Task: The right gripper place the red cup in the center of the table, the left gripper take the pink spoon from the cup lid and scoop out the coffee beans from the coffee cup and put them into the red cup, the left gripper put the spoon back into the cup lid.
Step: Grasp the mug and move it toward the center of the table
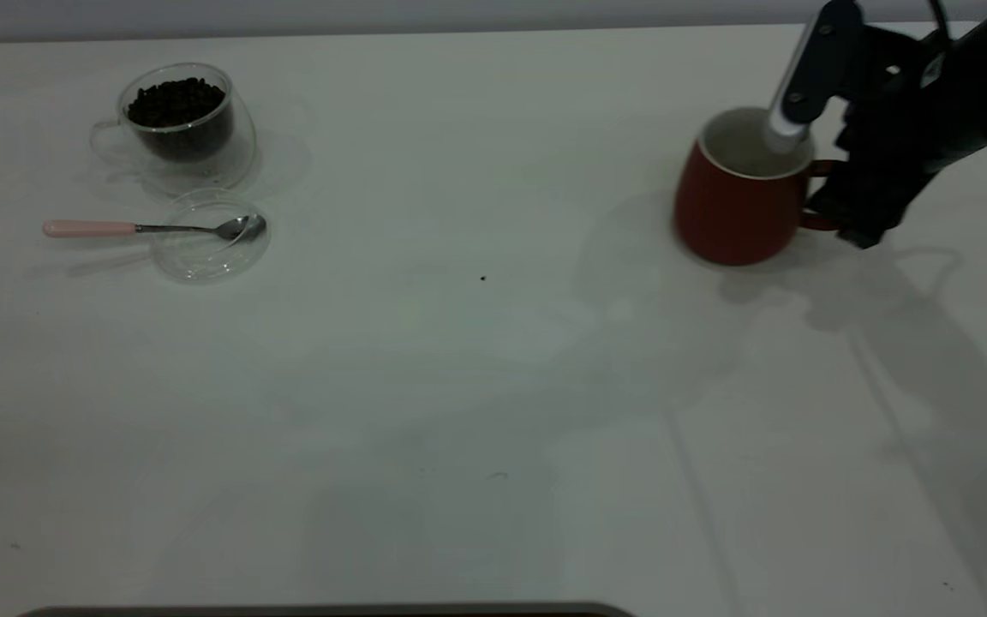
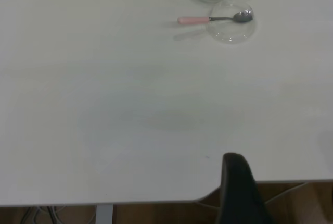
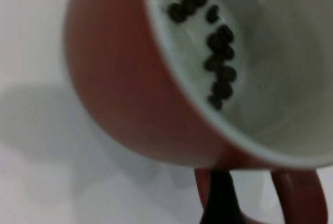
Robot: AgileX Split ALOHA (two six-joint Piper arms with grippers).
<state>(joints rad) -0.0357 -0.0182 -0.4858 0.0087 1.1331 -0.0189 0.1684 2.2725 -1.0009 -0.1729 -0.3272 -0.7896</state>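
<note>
The red cup (image 1: 733,201) is at the table's (image 1: 476,386) far right, leaning a little, with several coffee beans (image 3: 216,52) inside it. My right gripper (image 1: 832,197) is closing on its handle; a black finger (image 3: 221,200) passes through the loop. The coffee cup (image 1: 183,128), filled with coffee beans (image 1: 175,101), stands at the far left. In front of it lies the cup lid (image 1: 211,248) with the pink spoon (image 1: 116,228) across it, bowl in the lid. My left gripper (image 2: 240,190) is a black wedge at the table's edge, far from the spoon (image 2: 208,20).
A small dark speck (image 1: 483,278) lies near the table's middle. A dark strip (image 1: 331,610) runs along the front edge. Wide bare tabletop lies between the glass cup and the red cup.
</note>
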